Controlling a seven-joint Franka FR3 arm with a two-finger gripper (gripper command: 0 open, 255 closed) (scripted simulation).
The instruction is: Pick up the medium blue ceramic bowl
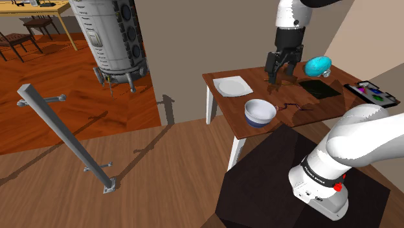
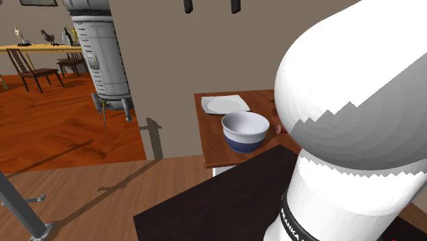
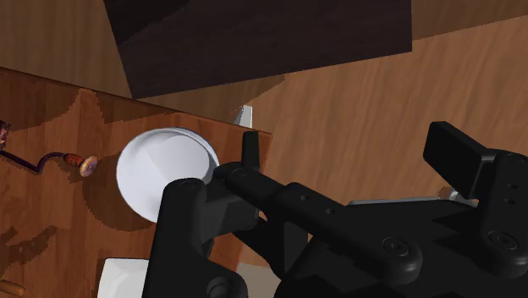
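Hovering the black gripper (image 1: 283, 76) over the wooden table (image 1: 232, 107), fingers standing well apart and clasping nothing. Leaving the blue-and-white bowl (image 1: 260, 112) upright on the table, below the gripper and off toward the stand, near the table's edge, untouched. Showing a white square plate (image 1: 233, 86) lying near the bowl, and a turquoise rounded object (image 1: 318, 65) sitting just beside the gripper.

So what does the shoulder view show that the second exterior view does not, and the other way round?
Extra in the shoulder view: the whole gripper, a turquoise ball and a black mat. Of the gripper, the second exterior view shows only two dark fingertips at the top. Both: the bowl, plate, table and grey tank.
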